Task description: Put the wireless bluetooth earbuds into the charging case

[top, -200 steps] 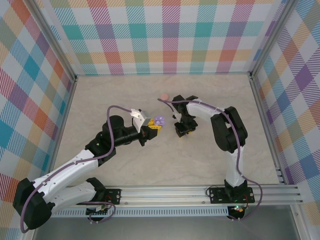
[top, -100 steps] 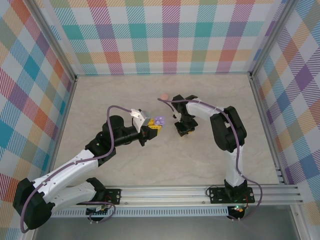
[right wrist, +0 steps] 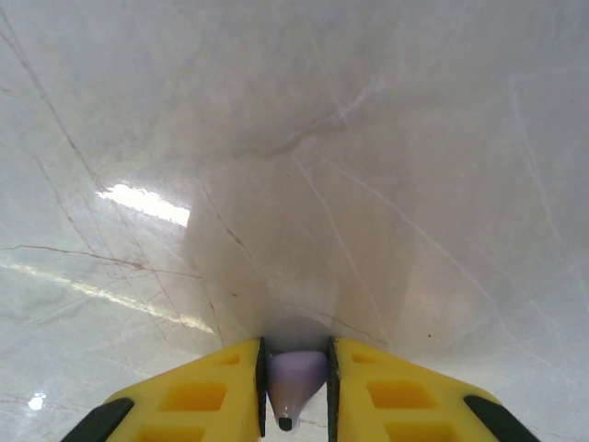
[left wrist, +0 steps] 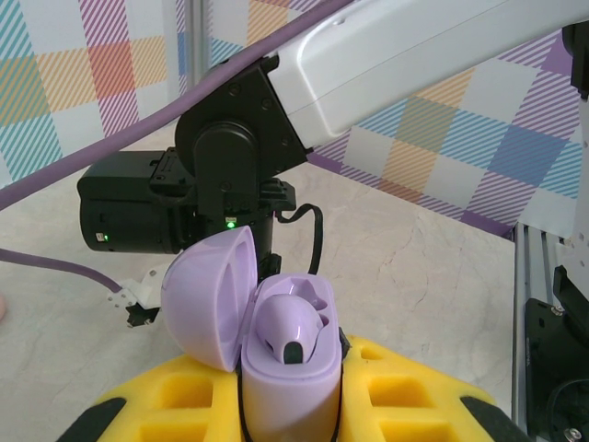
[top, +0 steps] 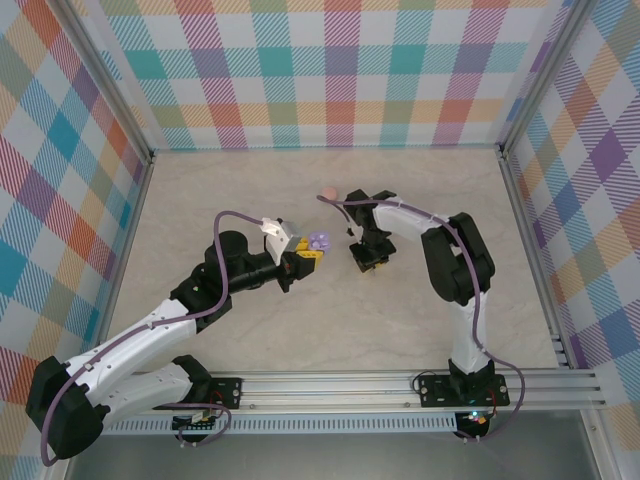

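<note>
Right wrist: lilac earbud pinched inside right gripper; left gripper clamps charging case.

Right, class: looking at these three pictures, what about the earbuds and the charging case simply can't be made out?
- Left wrist view: the charging case has its base cut off by the bottom edge.
- Right wrist view: the lilac earbud shows between the right gripper's fingers, but its sides facing them are hidden.
- Top view: the pink object is too small to identify.
</note>
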Robot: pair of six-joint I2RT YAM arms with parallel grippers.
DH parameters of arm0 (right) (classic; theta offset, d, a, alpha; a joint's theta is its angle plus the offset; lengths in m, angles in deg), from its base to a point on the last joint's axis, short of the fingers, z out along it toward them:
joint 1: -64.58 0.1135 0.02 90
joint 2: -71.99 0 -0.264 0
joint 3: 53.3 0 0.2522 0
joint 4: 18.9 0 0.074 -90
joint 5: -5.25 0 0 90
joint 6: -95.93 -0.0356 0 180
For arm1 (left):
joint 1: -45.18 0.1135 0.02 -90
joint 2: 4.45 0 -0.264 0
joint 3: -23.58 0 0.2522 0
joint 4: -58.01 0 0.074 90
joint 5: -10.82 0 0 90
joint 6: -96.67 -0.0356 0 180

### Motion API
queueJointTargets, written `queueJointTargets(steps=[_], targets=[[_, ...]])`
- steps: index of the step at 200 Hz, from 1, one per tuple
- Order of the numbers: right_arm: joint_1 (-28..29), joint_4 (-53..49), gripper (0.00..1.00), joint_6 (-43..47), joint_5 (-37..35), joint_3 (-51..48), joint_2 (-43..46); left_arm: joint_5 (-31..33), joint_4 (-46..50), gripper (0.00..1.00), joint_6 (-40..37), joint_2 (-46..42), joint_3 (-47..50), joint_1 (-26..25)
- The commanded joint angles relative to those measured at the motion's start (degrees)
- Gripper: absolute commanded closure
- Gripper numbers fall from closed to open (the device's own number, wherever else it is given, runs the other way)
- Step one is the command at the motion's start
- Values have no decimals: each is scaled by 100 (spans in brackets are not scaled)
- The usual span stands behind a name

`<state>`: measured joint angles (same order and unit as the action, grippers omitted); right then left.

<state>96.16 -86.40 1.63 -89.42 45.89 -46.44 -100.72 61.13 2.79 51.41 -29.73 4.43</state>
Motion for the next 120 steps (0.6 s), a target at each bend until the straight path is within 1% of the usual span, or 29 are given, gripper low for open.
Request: queueJointTargets(steps=[1, 45, 84, 105, 120], targets=[[-95, 458, 75, -252, 345, -245, 278, -44, -97, 79, -61, -94, -18, -95], [-407, 1072, 77, -584, 756, -819, 856, 0, -116, 79, -65, -81, -2, -95], [-557, 1773, 78, -727, 1194, -1509, 1635, -29, -329, 79, -51, 3, 138, -93], [-613, 2125, 77, -790, 1437, -1891, 2111, -115, -628, 79, -220, -3, 299, -99], [-641, 2374, 77, -859, 1633, -2147, 2483, -105, -665, 79, -420, 22, 365, -96]])
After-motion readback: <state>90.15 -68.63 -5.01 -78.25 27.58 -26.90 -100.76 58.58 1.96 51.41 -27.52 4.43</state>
